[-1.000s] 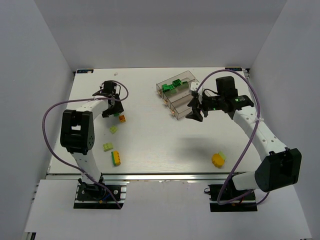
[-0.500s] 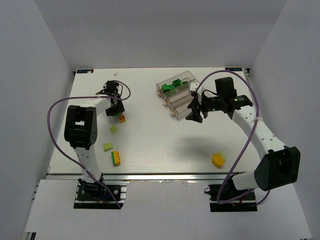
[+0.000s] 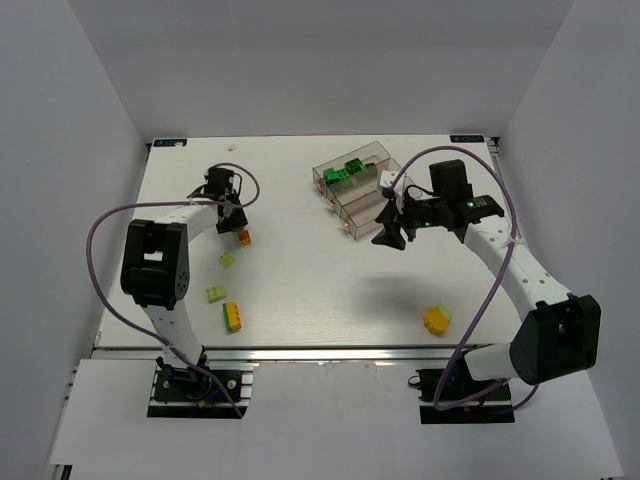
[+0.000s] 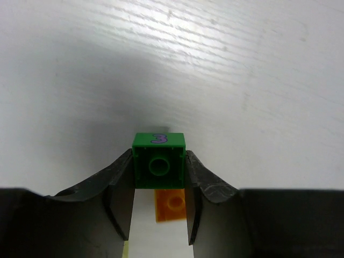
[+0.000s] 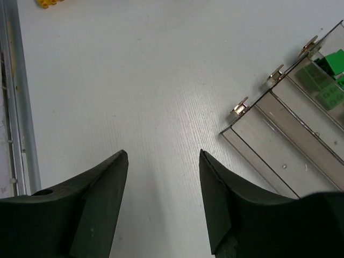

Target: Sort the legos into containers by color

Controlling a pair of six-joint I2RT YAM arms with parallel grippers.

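At the far left of the worktop (image 3: pixel 330 280), the left gripper (image 4: pixel 159 180) is clenched on a dark green brick (image 4: pixel 159 158); the right gripper (image 5: pixel 163 183) hangs released and empty beside the containers (image 3: pixel 350 212). Only green bricks (image 3: pixel 345 172) lie in the farthest trough (image 3: pixel 375 151), so the orange brick (image 3: pixel 244 237), pale green bricks (image 3: pixel 216 294) and yellow brick (image 3: pixel 436 319) look unsorted.

- tabletop (image 3: pixel 330 280): showing white, a fine pale grain running across it.
- containers (image 3: pixel 360 207): showing clear with a brownish tint; clasps (image 5: pixel 240 106) glinting brass-gold.
- legos (image 3: pixel 345 172) inside the containers: showing bright green.
- green brick (image 4: pixel 159 161), well left of the containers: carrying a purple "3", sitting between dark grey fingers (image 4: pixel 102 188).
- orange brick (image 4: pixel 172 205), just beside it: showing plain orange.
- pale yellow-green bricks (image 3: pixel 228 259), left of the containers: showing a washed lime.
- yellow brick (image 3: pixel 436 319), nearer than the containers: showing warm yellow.
- cables (image 3: pixel 90 240): showing purple.
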